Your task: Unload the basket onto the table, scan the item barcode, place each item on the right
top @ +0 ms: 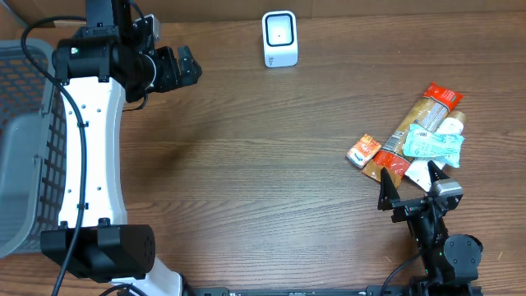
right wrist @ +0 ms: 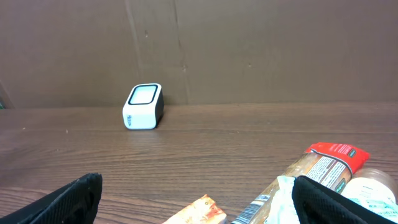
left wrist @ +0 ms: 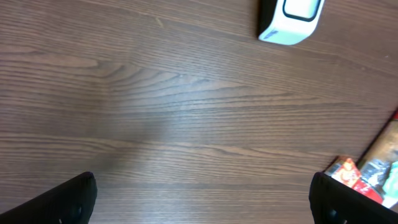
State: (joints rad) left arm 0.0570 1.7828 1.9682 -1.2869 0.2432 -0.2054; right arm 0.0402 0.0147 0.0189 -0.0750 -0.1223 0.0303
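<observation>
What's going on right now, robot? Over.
Left tool open, empty. Right tool open, empty, near heap of colourful food packets. Small white box-shaped scanner stands unblocked.

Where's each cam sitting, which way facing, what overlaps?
Overhead: above the brown wooden table, looking straight down; shows both arms, open left gripper, open right gripper, grey mesh basket.
Left wrist: over the table, angled down; own black fingers at bottom corners.
Right wrist: low, facing the back wall; own fingers likewise.
Shared: all see the small white box scanner and the pile of food packets.
</observation>
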